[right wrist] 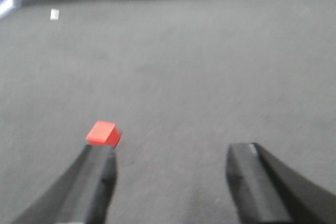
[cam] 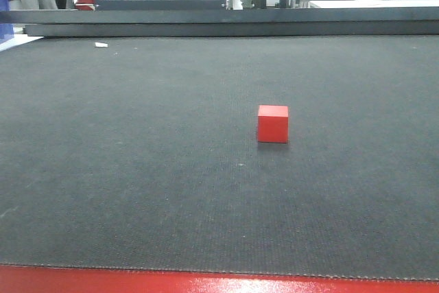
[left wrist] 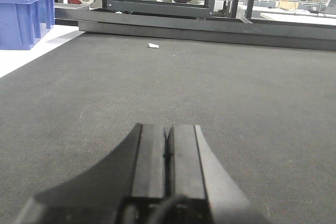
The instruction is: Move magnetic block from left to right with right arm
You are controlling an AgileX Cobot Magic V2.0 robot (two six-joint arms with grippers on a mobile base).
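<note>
Front view: the magnetic block (cam: 273, 123), a matte red cube with sharp edges, sits on the dark woven mat (cam: 137, 183), well nearer the camera than the white scrap (cam: 101, 44) and to its right.

Left wrist view: a blue plastic crate (left wrist: 26, 17) stands left of the scrap (left wrist: 153, 45); its inside is hidden. The left gripper (left wrist: 168, 132) has its smooth black fingers pressed together, holding nothing.

Right wrist view, blurred: the right gripper (right wrist: 171, 153) is spread wide and empty. The block (right wrist: 103, 133) lies below and right of the scrap (right wrist: 54, 14), just beyond one fingertip.
</note>
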